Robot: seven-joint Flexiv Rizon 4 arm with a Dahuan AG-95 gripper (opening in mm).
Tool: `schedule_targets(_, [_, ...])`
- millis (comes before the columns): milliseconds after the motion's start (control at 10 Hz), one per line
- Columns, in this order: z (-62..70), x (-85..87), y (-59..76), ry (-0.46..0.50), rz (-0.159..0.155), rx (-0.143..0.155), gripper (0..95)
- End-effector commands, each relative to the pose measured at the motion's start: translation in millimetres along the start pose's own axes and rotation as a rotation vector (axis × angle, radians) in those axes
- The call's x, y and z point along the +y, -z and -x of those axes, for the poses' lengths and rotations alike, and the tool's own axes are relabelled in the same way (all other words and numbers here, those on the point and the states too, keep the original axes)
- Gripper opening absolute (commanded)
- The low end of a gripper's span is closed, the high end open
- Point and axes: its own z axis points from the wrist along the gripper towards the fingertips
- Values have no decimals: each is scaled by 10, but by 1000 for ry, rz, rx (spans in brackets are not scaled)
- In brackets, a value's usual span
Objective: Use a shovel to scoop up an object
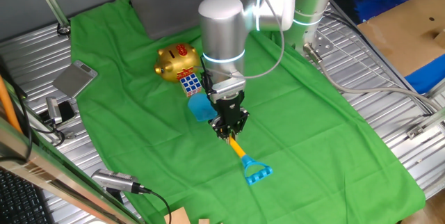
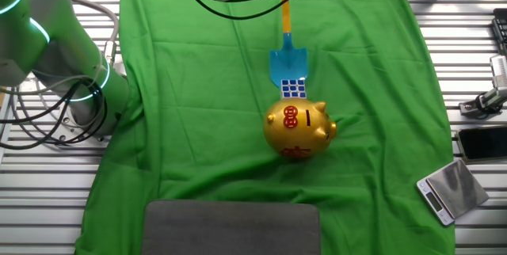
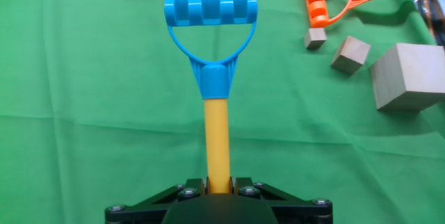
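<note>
Gripper [image 1: 230,131] clamped on shovel [image 2: 286,55] shaft; blade partly hidden behind wrist in one fixed view; cube [image 2: 294,88] at blade tip, touching pig [image 2: 299,129] at its 12 o'clock.

You see a green cloth [image 2: 198,89] over the ribbed silver worktop [image 2: 47,199]. The shovel [image 2: 287,45] has a light blue blade, a yellow shaft and a blue D-end with darker blue ribs. The cube [image 2: 294,88] shows white and blue squares from one side, and white and blue squares in the other fixed view. The piggy bank [image 2: 299,129] is gold with red marks. A grey pad [image 2: 231,227] lies at the cloth's edge. In the hand view you find an orange handle [image 3: 323,1] on a lime-green shaft and three pale wooden blocks [image 3: 407,76]. The black jaws sit under a silver arm [image 1: 224,29] ringed with glowing cyan.
</note>
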Motion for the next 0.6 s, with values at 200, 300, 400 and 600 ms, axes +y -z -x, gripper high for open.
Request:
schedule_targets(200, [19, 5, 39, -11, 0, -8, 0])
schedule_targets(300, [23, 5, 46, -12, 0, -6, 0])
schedule_targets(400, [24, 6, 53, -20, 0, -9, 0])
schedule_targets(600, [47, 8, 87, -30, 1, -4, 0])
